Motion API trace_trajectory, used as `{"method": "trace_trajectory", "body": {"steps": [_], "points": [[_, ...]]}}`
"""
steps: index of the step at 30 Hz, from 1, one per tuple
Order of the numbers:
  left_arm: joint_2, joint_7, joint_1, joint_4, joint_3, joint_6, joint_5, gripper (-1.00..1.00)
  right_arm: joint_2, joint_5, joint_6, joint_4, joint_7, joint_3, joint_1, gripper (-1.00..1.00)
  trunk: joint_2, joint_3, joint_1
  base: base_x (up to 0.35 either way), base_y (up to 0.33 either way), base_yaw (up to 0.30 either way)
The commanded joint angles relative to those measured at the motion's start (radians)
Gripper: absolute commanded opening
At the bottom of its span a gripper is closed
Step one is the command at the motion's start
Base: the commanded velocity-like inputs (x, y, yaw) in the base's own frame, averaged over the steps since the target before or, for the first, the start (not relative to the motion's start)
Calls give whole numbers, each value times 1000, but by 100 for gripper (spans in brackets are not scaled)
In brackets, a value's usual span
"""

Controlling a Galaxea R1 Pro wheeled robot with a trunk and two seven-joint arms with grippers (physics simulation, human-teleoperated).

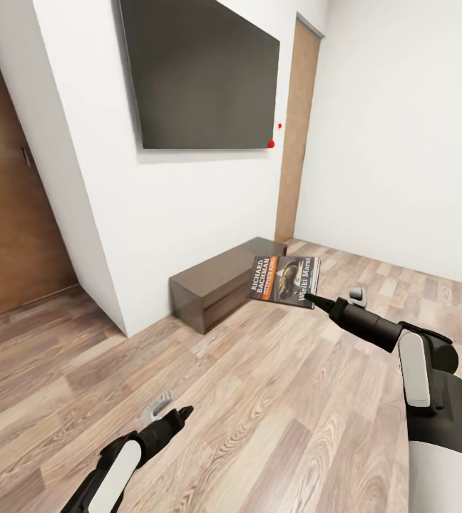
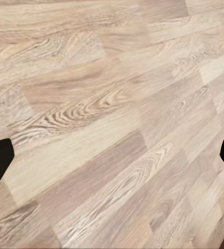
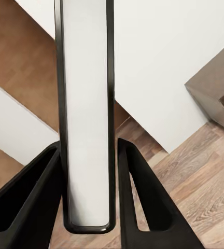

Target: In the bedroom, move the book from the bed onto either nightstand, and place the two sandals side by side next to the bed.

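The right gripper [image 1: 309, 296] pinches only an edge of the thin dark paperback book with an orange band [image 1: 285, 280], so it may slip out during travel, while the left gripper [image 1: 182, 413] hangs wide and empty.

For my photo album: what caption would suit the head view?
Right gripper carries the book above a wooden floor, near a low cabinet under a wall screen.

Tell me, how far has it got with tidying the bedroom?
Partway. The book is off the bed, clamped in the right gripper and carried above the wooden floor. Setting it on a nightstand is left, as are the sandals. The left gripper is open and empty.
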Motion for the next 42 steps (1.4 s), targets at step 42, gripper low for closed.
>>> {"method": "trace_trajectory", "body": {"steps": [42], "points": [[2, 8, 0, 8, -26, 3, 10, 100, -1, -37, 6, -16, 3, -10, -1, -100, 0, 1, 0, 329, -64, -172]]}}
